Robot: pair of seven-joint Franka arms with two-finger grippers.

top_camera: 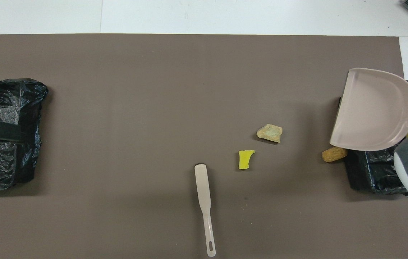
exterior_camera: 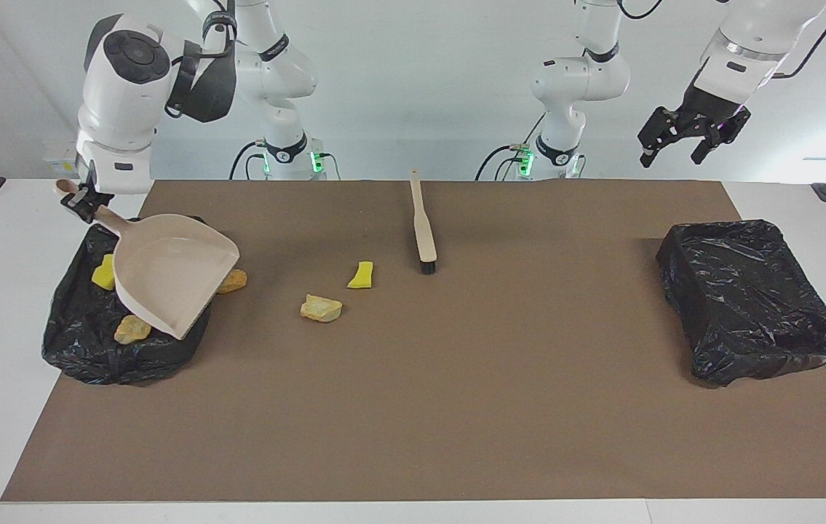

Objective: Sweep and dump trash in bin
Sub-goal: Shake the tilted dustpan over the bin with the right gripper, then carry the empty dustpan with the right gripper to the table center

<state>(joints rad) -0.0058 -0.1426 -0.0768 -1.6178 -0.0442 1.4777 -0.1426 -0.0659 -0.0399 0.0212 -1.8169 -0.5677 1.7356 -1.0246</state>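
**Over the bin, the dustpan is empty**

On the big brown mat (exterior_camera: pixel 413 407) sit two black bins. One bin (exterior_camera: pixel 755 298) lies at the left arm's end of the table, and the left gripper (exterior_camera: pixel 678 142) waits high over the mat's edge near it, with its fingers spread wide and nothing in them. The other bin (exterior_camera: pixel 85 349) is at the right arm's end. Over it hangs the pink dustpan (exterior_camera: pixel 169 280), tipped a little, with nothing inside. The right gripper (exterior_camera: pixel 85 202) is closed tight on the dustpan's thin handle. That handle looks like the best place to hold it, since the pan seems stiff and light.

The brush (exterior_camera: pixel 421 222) lies flat on the mat, near the robots, and nobody holds it.

Some trash is in the bin already: a yellow sponge bit (exterior_camera: pixel 103 274) and a tan lump (exterior_camera: pixel 132 329). Three scraps are not in yet. An orange lump (top_camera: pixel 334 154) sits just beside the bin. A pale bread lump (exterior_camera: pixel 321 308) and a yellow scrap (exterior_camera: pixel 361 275) lie between that bin and the brush. They look soft and very light, so a gentle push should move them.
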